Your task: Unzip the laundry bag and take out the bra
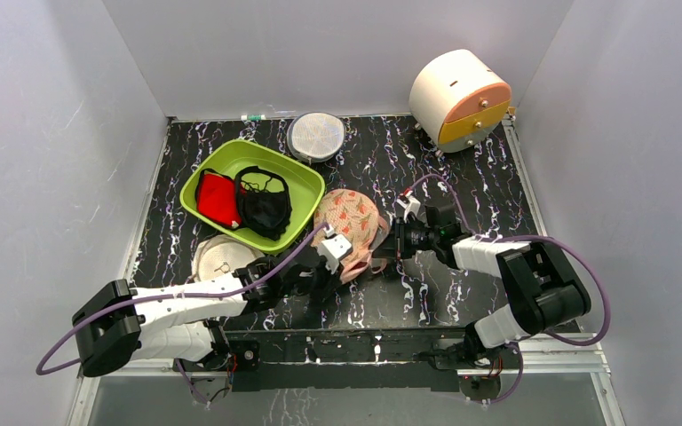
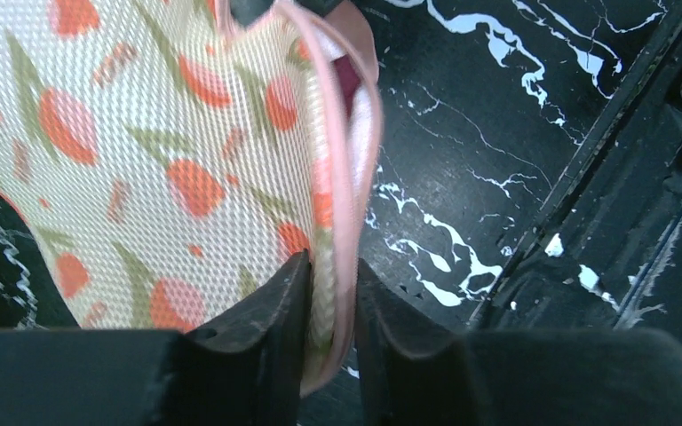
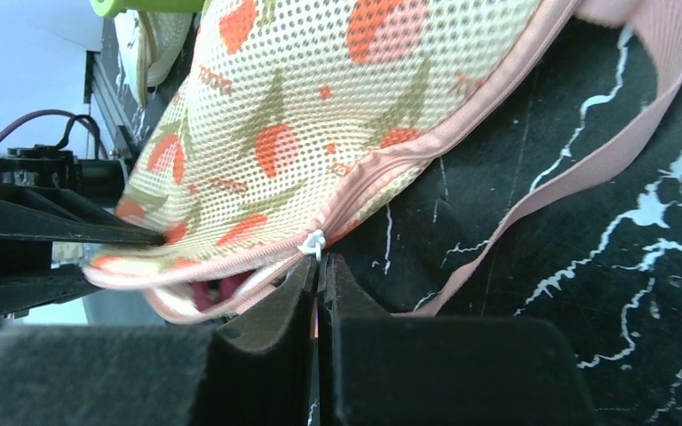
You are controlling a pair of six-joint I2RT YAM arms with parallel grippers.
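Note:
The laundry bag (image 1: 348, 219), beige-peach mesh with red-orange print, lies mid-table. My left gripper (image 1: 348, 259) is slightly open at the bag's pink-edged rim (image 2: 336, 266) at its near end. My right gripper (image 1: 389, 244) is shut on the white zip pull (image 3: 314, 244) at the bag's right side; its fingertips (image 3: 295, 288) press together. The zip is partly open beside the pull. A sliver of the dark maroon bra shows inside the gap in the right wrist view (image 3: 218, 290) and in the left wrist view (image 2: 348, 82). A pink strap (image 3: 577, 169) trails on the table.
A green tub (image 1: 250, 193) with a bright red garment (image 1: 218, 199) and a black bra (image 1: 264, 206) stands left of the bag. A grey mesh disc (image 1: 316, 136) lies at the back, a cream disc (image 1: 224, 257) front left. A white and orange drum (image 1: 458, 96) stands back right.

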